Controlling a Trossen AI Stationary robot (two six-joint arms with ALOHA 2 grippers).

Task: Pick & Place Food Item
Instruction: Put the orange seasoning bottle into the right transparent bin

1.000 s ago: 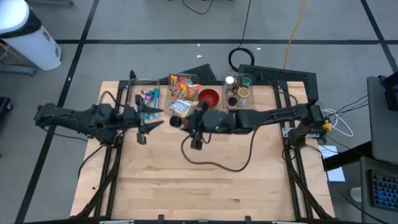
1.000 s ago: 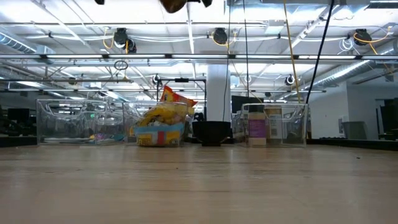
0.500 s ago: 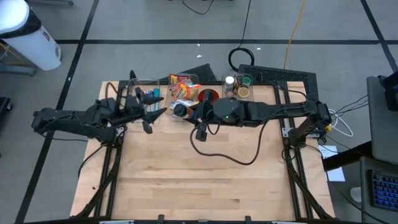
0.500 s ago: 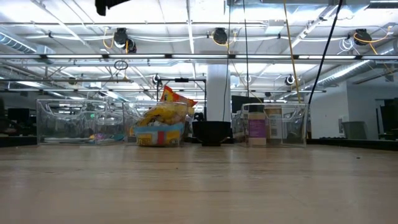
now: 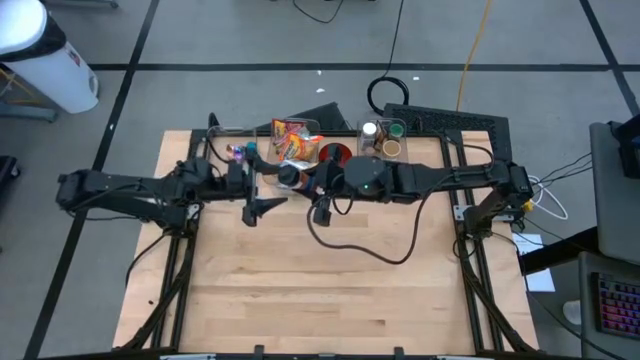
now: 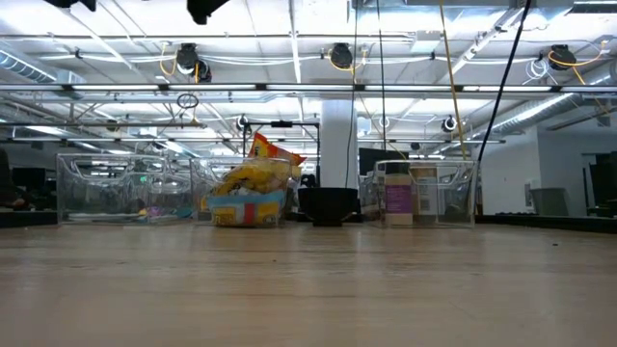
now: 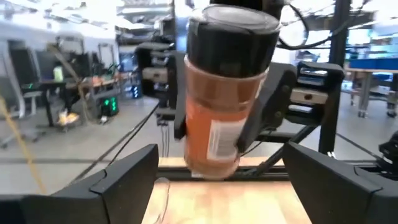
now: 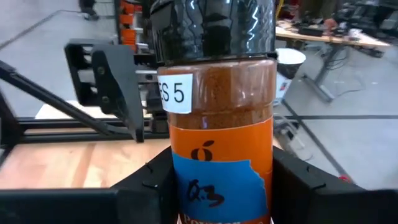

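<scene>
A spice jar [image 8: 214, 112] with a black lid, orange powder and an orange-and-blue label hangs high over the far middle of the table [image 5: 330, 300]. My right gripper [image 8: 221, 180], reaching in from the right, is shut on it. In the high view the jar [image 5: 288, 177] sits at that gripper's tip [image 5: 298, 180]. My left gripper [image 5: 258, 187] comes from the left and stands open just short of the jar. In the left wrist view its two fingers [image 7: 124, 177] flank the jar [image 7: 224, 93] without touching it. My right gripper pinches the jar's lower body [image 8: 186, 186], on the label, between its two fingers, one on either side. The fingers come about level from the table's right side. The jar stands upright, lid up, lifted clear of the table.
Clear bins line the far edge: one with small items [image 5: 235, 152], one with snack bags [image 5: 292, 140] and one with jars [image 5: 382, 140]. A red bowl [image 5: 335, 155] sits between the last two. A black cable [image 5: 360, 250] loops down from the right arm.
My left gripper has swung toward the table's right, up to the jar, and its fingers have spread wider. My right gripper first carried the jar a little up and toward the far edge, then held still.
</scene>
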